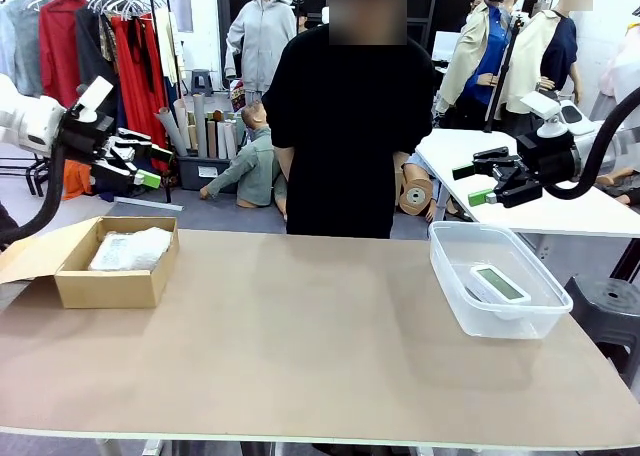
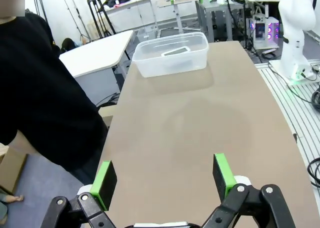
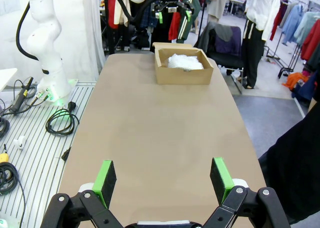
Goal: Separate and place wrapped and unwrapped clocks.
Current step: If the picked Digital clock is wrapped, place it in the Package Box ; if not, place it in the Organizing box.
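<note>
Both claws hang wide open and empty, left claw above the cardboard box holding the wrapped bundles. Right claw hovers over the far right, the bare clock lying in the clear tub on the bench.

I see my two white arms ending in black linkage grippers, left gripper and right gripper, each with green pads. Black cables loop behind both wrists. The person at twelve o'clock wears black.
</note>
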Controlling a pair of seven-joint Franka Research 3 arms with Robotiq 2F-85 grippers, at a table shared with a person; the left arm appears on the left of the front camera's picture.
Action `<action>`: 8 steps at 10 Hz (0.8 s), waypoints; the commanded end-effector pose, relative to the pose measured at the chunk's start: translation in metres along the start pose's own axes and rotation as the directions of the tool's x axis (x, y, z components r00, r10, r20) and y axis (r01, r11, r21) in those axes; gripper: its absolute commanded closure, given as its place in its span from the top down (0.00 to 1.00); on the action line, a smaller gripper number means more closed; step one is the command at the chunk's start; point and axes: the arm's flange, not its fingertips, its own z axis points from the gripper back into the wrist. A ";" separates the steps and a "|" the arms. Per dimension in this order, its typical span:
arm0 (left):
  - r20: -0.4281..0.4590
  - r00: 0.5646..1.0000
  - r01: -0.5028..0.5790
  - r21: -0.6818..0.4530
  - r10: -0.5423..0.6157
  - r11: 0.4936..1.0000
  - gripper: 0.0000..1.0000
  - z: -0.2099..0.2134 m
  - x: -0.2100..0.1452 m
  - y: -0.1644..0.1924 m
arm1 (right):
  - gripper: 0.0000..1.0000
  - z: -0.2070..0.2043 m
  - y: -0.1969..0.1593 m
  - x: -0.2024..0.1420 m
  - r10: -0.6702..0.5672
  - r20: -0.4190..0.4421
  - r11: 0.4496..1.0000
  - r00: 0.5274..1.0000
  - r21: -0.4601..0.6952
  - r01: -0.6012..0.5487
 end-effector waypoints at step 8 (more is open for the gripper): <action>0.000 1.000 0.000 0.000 0.000 1.000 1.00 0.000 0.000 0.000 | 1.00 0.001 0.001 0.002 0.003 0.001 1.000 1.000 0.000 -0.003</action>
